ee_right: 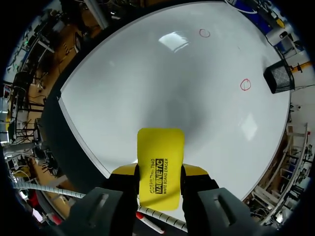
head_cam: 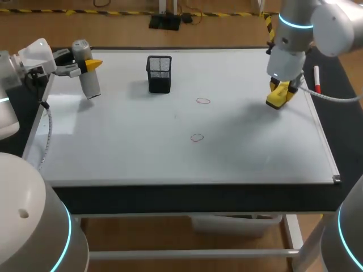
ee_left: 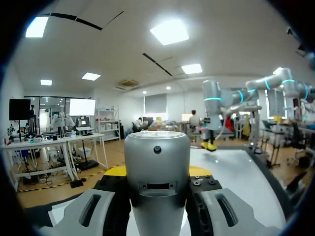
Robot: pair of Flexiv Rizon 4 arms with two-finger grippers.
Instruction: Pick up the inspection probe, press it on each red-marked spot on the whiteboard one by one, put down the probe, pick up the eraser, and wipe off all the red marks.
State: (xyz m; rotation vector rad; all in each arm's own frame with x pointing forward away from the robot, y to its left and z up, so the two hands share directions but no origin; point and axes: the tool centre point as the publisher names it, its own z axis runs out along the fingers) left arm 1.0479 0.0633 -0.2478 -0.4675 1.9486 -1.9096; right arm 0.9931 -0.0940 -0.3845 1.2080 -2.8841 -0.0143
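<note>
The grey cylindrical probe is in the air over the whiteboard's far left, with my left gripper shut on it. In the left wrist view the probe fills the space between the yellow tips of the left gripper. My right gripper is shut on the yellow eraser, low over the board's right side. In the right wrist view the eraser sticks out past the right gripper. Two red circles lie mid-board; the circles lie well to the left of the eraser.
A black mesh pen holder stands at the back of the board, between the probe and the far red circle. A red marker lies by the board's right edge, beside my right arm. The board's front half is bare but for the nearer red circle.
</note>
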